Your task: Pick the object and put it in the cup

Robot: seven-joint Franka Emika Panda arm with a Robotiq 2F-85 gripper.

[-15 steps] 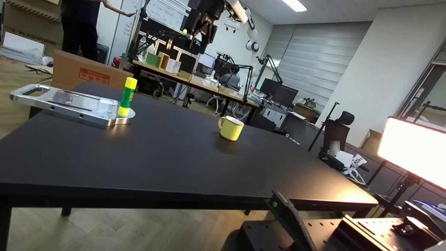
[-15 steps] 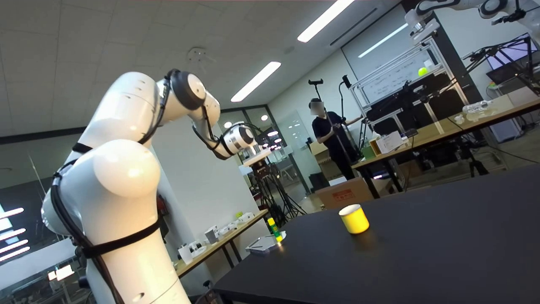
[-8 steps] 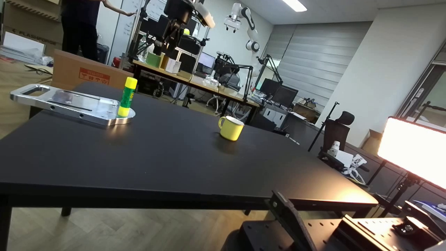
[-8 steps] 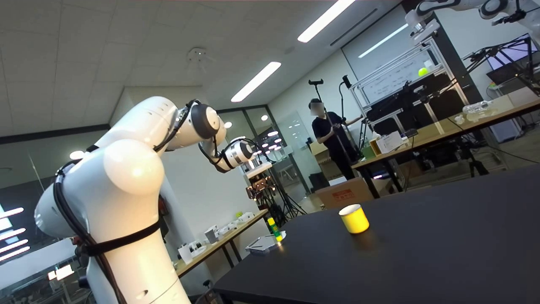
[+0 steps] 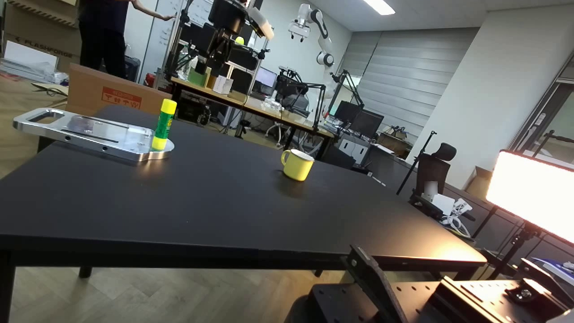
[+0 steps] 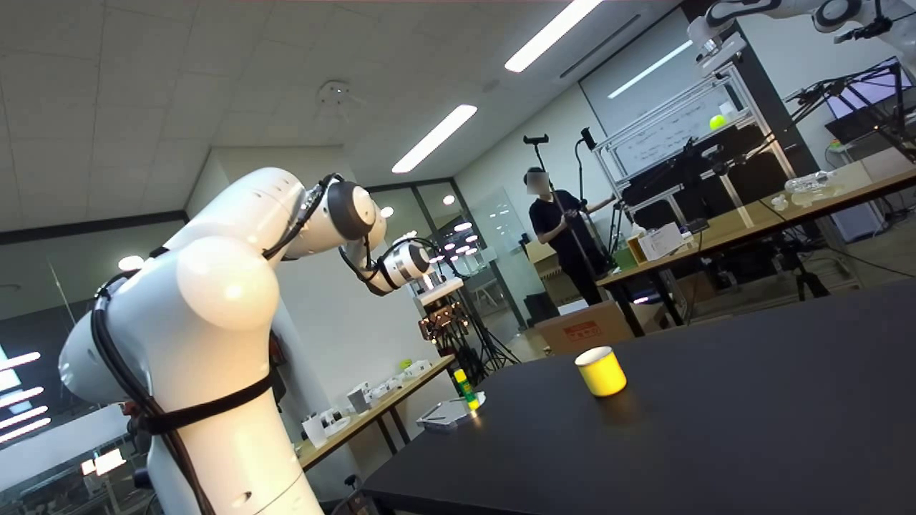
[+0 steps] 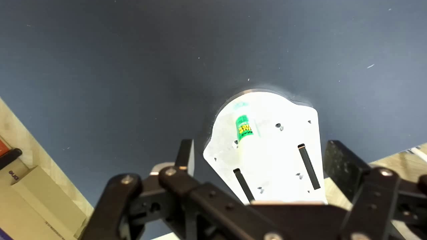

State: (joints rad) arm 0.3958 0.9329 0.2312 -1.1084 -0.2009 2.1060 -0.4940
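So the biggest thing in your shot is the black table (image 5: 233,202), running across most of the lower left and middle of the frame in an exterior view. Next is your white arm (image 6: 223,286), filling the left side of the frame in an exterior view. There's a cardboard box (image 5: 114,92) with a red label past the table's far edge, upper left in an exterior view. Your metal tray (image 5: 96,130) lies flat, middle left in that same picture, and its handle end looks like it sticks out past the table edge. Your gripper (image 7: 262,156) hangs higher up, well apart from the tray; it comes in from the bottom of your wrist view, jaws released and spread wide. Then the yellow cup (image 5: 297,166), upright on the table, near the centre of that frame with its handle on the left, well apart from the tray. Smallest is your glue stick (image 5: 164,125), standing upright on the tray's rounded end. In the wrist view it's just right of centre, ends washed out by glare, but you can make out the green band with lettering.
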